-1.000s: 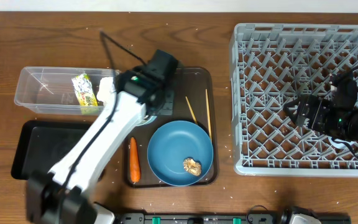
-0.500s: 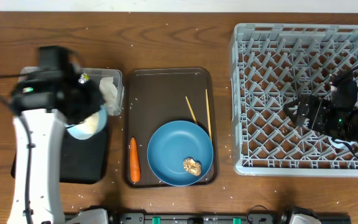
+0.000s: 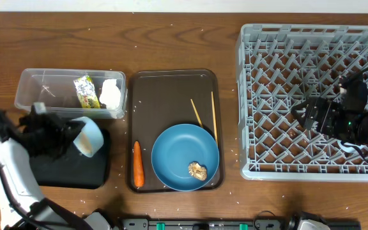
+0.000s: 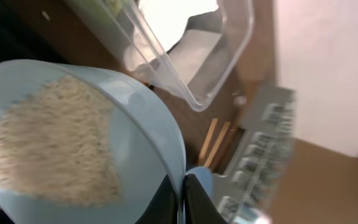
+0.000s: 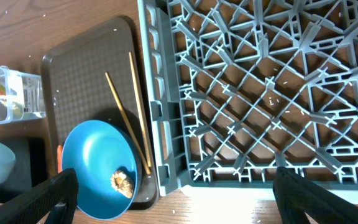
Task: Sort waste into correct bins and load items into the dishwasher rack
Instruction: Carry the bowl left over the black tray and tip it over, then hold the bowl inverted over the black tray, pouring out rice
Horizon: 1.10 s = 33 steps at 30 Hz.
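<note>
My left gripper (image 3: 69,135) (image 4: 182,199) is shut on the rim of a pale light-blue bowl (image 3: 89,135) (image 4: 148,124). The bowl holds white rice (image 4: 48,137) and tilts over the black tray (image 3: 69,169). The clear tub (image 3: 43,89) holds the yellow-green wrapper (image 3: 87,92) and the white tissue (image 3: 110,94). The blue plate (image 3: 177,153) carries the tan scrap (image 3: 198,170). The carrot (image 3: 137,164) and two chopsticks (image 3: 213,115) lie on the brown tray (image 3: 171,86). My right gripper (image 3: 312,115) (image 5: 179,186) is open and empty over the grey rack (image 3: 299,64). No cups show.
The brown tray stands between the two bins and the rack. The rack's near wall (image 5: 166,124) runs next to the chopsticks (image 5: 135,106) and the plate (image 5: 98,162). Rice grains are scattered over the wooden table (image 3: 171,38).
My left arm has swung left from the brown tray with the bowl, past the clear tub, and now holds it tilted over the black tray. The right arm has not moved.
</note>
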Tool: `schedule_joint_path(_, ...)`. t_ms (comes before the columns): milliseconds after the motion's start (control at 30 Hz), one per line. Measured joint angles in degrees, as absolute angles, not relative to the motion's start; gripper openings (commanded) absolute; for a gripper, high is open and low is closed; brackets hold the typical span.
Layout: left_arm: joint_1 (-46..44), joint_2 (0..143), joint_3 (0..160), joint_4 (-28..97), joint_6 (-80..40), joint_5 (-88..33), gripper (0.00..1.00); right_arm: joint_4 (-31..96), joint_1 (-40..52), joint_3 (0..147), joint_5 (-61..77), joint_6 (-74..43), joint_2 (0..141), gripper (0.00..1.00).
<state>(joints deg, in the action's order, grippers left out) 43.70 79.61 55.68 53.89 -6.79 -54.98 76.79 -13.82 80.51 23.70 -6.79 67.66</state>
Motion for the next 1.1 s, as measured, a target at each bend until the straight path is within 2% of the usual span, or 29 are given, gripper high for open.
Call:
schedule_joint_path(233, 55.4, 79.6, 49.3, 53.7, 7.4, -69.2, 0.06, 76.1, -13.8, 80.5, 22.5, -6.8, 67.7, 0.94)
schedule_joint_path(467, 62.2, 79.6, 43.2, 52.8, 21.3, -83.7, 0.06, 76.1, -13.8, 80.5, 22.2, -6.8, 67.7, 0.94)
schedule_joint_path(800, 63.3, 79.6, 40.5, 52.6, 28.6, -87.3, 0.06, 76.1, -13.8, 80.5, 22.0, -6.8, 67.7, 0.94)
schedule_joint_path(1100, 63.3, 79.6, 40.5, 51.8, 35.2, -84.8, 0.06, 76.1, -13.8, 80.5, 22.0, -6.8, 67.7, 0.94)
